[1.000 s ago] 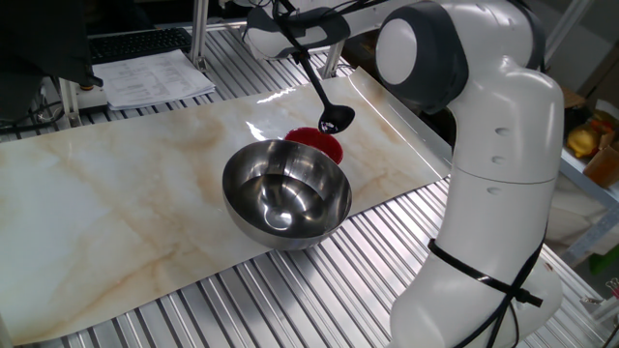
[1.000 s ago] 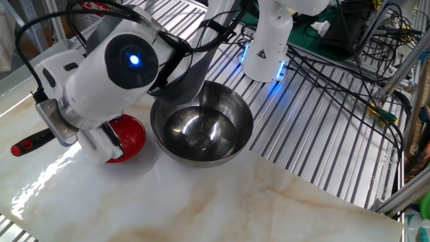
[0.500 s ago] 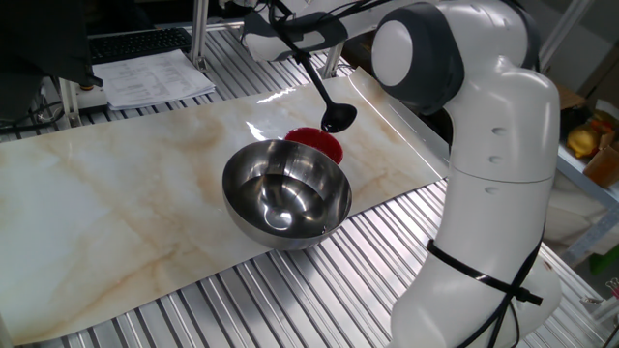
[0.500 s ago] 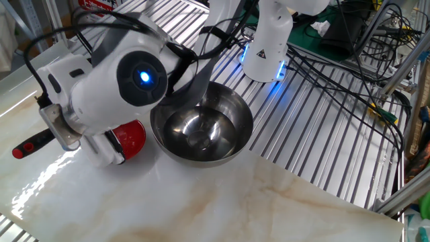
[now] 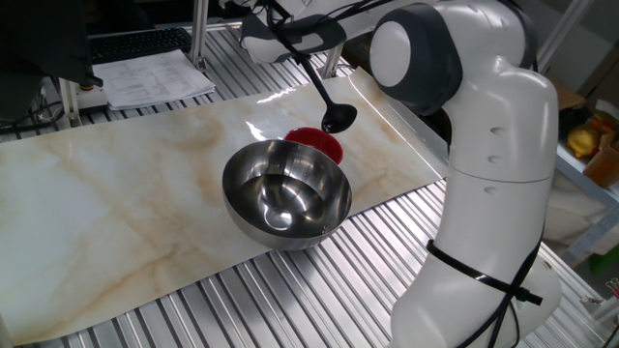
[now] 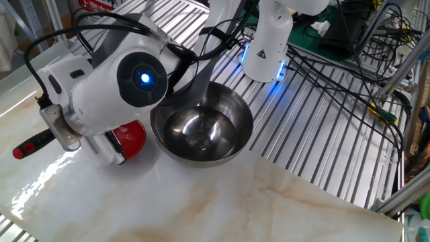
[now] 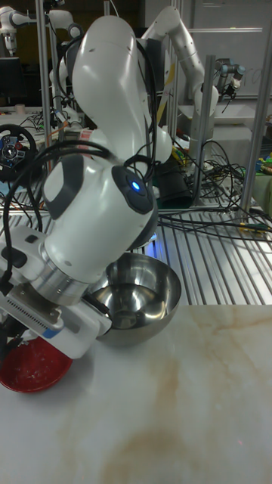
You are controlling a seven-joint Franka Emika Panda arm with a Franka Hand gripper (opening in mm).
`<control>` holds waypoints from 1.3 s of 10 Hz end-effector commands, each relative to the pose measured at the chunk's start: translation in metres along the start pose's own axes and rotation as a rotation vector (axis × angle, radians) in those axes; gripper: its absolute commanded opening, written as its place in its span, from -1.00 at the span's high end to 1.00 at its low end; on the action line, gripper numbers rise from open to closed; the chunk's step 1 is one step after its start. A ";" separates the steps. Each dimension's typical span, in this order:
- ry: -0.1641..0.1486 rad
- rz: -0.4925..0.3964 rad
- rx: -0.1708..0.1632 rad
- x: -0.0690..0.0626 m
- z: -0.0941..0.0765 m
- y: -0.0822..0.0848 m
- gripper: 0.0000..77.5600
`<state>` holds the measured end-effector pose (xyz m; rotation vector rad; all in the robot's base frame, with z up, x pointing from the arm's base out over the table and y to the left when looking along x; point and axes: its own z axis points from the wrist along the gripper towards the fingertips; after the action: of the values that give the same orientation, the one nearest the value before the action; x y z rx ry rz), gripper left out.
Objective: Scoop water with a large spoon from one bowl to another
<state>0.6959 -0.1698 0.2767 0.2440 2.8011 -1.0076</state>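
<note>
The large steel bowl stands on the marble sheet and holds water with shiny reflections. Just behind it sits the small red bowl, half hidden by my arm in the other fixed view and low on the left in the tall view. My gripper is high at the back, shut on the handle of the large spoon. The black handle slants down to the scoop, which hangs just above the red bowl's far rim. Whether the scoop holds any water cannot be seen.
My white arm's base fills the right side. Papers and a keyboard lie at the back left. Another robot base and cables sit beyond the steel bowl. Ridged metal table surrounds the sheet.
Over the last second the scoop drifted slightly right and up over the red bowl, and my wrist moved to cover more of that bowl. It has been nearly still for the last half second.
</note>
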 end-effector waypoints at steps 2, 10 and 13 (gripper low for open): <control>0.010 0.015 0.103 -0.004 -0.003 -0.002 0.97; 0.021 0.019 0.074 -0.004 -0.004 -0.001 0.97; 0.032 0.027 -0.007 -0.005 -0.004 -0.001 0.97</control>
<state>0.6980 -0.1683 0.2764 0.2861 2.7932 -1.0859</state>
